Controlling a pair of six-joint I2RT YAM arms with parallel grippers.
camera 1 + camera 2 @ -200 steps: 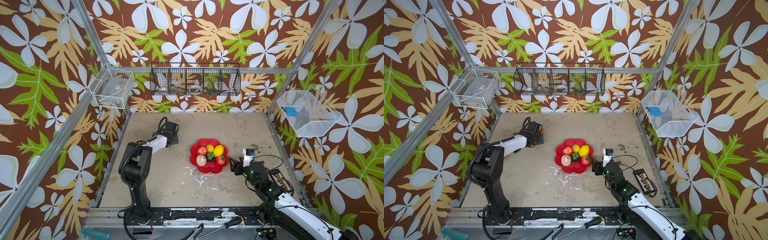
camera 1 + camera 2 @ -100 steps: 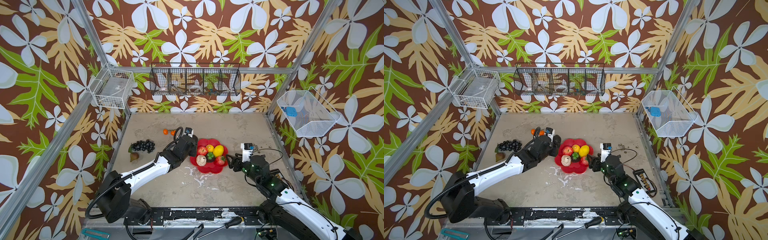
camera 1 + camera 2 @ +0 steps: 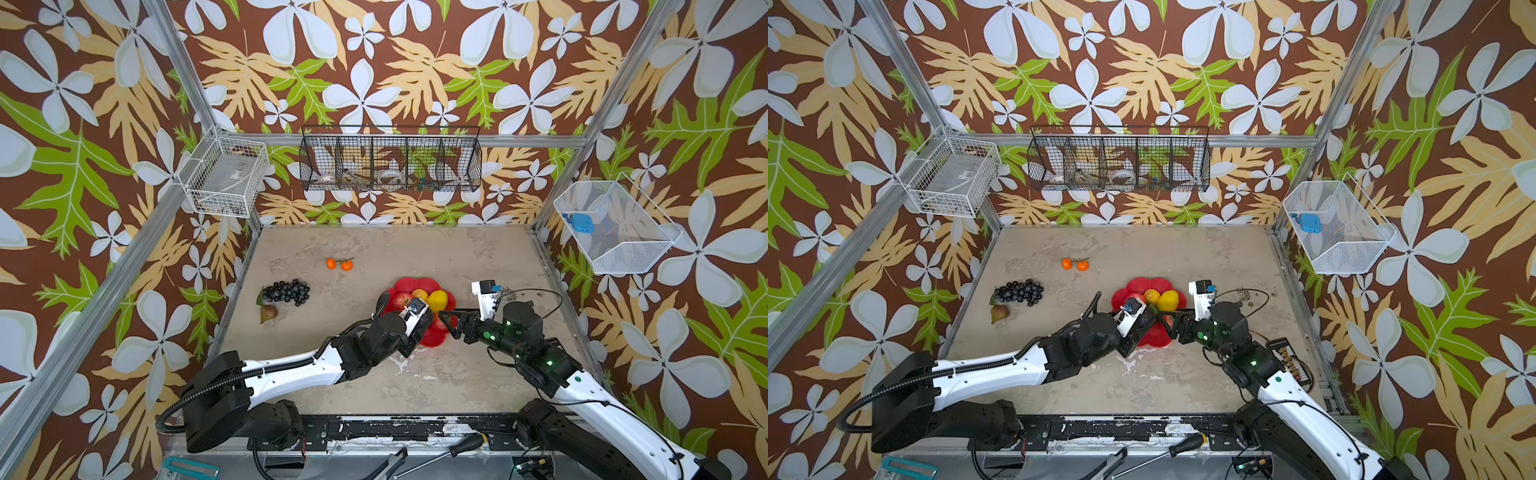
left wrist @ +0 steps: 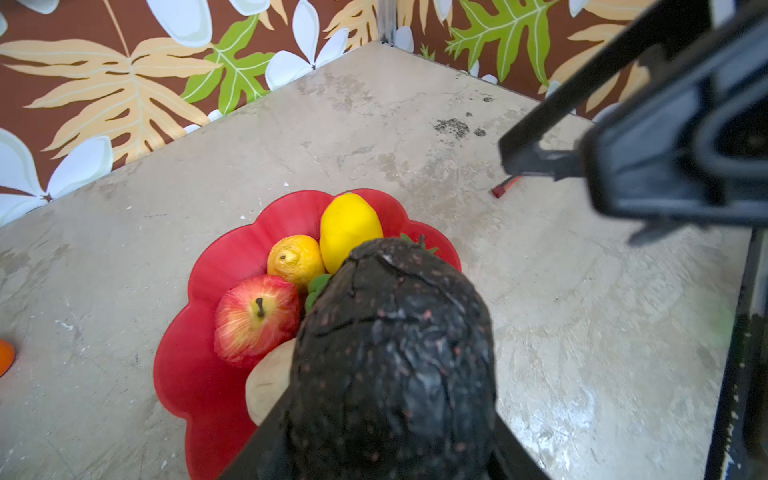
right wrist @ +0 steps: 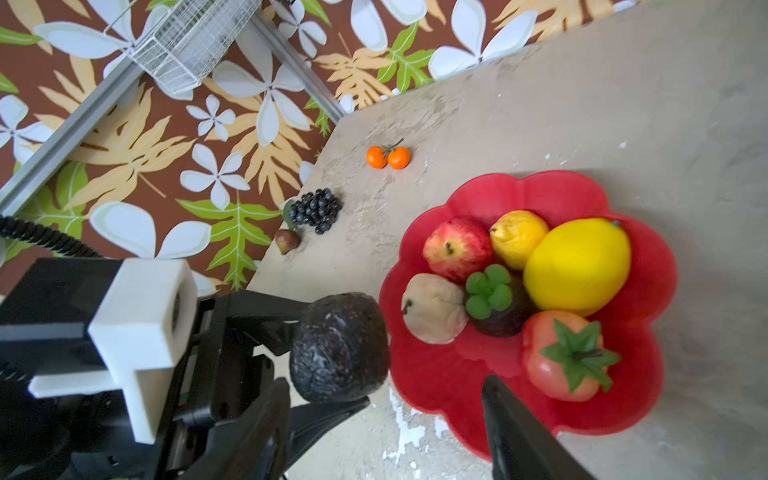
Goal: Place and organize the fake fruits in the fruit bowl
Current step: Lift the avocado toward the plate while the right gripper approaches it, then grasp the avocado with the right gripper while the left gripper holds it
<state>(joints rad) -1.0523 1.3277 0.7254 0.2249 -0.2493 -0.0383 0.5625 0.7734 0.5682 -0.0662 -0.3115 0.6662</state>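
Avocado [image 4: 395, 353] is in my left hand [image 5: 336, 357], both fingers clamped on its dark, cracked skin, blunt end poking out past the tips. It hangs over the near-left edge of the fruit bowl [image 5: 436, 386]; whether it touches the rim, I can't tell.

In the bowl the fruit crowds the middle and far side: red apple [image 5: 456, 249], small lemon [image 5: 517, 237], big lemon [image 5: 577, 266], cream lumpy piece [image 5: 434, 307], a dark fruit with a green cap [image 5: 492, 299] in the centre, and a red fruit with a leafy green top [image 5: 561, 357]. The near scallops show bare red, with open room right beside the cream piece.

My right hand [image 3: 448, 324] sits at the bowl's near-right rim, fingers spread apart with nothing between them, pointing at my left hand. The two are close across that edge, so it's tight there.

Out on the table [image 3: 415, 249], well clear of the bowl: two oranges [image 3: 338, 264] on one stem toward the far left, the grape bunch [image 3: 286, 291] close to the left table edge, and the pear [image 3: 268, 312] just beside it. Bare table lies between them and the bowl, and more toward the back wall.
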